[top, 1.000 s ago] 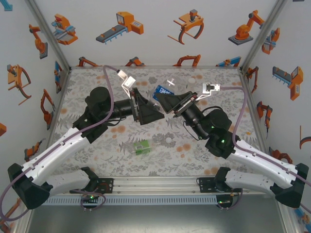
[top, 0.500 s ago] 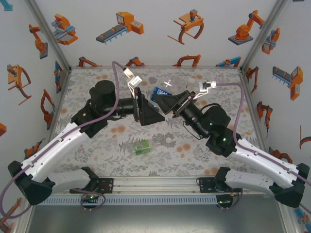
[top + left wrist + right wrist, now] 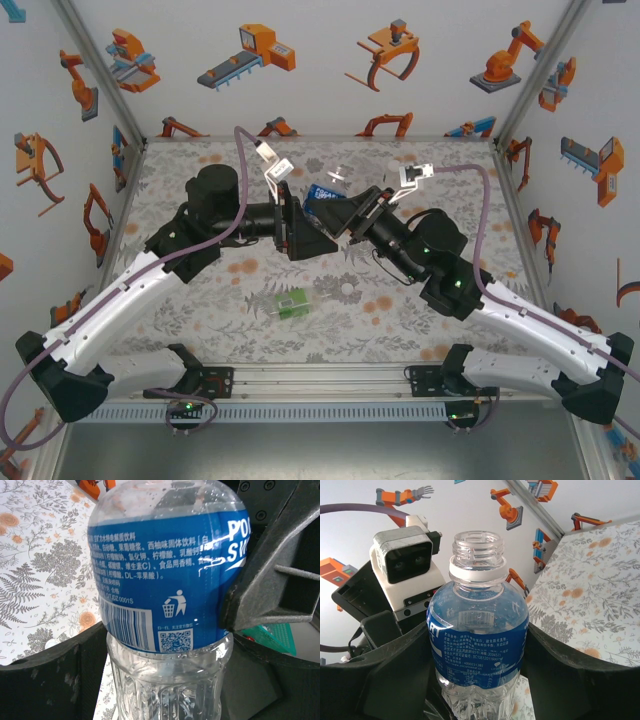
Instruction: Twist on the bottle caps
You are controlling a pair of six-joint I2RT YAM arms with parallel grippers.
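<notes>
A blue-labelled bottle point(image 3: 321, 194) hangs above the middle of the table between both grippers. My right gripper point(image 3: 347, 213) point(image 3: 477, 647) is shut on its labelled body point(image 3: 477, 630). Its threaded neck point(image 3: 476, 545) stands bare, with a white ring under it. My left gripper point(image 3: 303, 226) point(image 3: 167, 647) flanks the clear lower body point(image 3: 165, 680) from the other side. It is open, and a sliver of tablecloth shows beside one finger. A green-labelled bottle point(image 3: 291, 301) lies on the table in front. A white bottle cap point(image 3: 347, 290) sits just to its right.
The floral tablecloth point(image 3: 200, 300) is boxed in by white walls printed with orange robot arms. An aluminium rail point(image 3: 320, 378) runs along the near edge between the arm bases. The left wrist camera point(image 3: 402, 555) sits close behind the bottle.
The right gripper and the blue-labelled bottle have shifted a little to the left. The left wrist has turned, and its jaws have eased apart around the bottle.
</notes>
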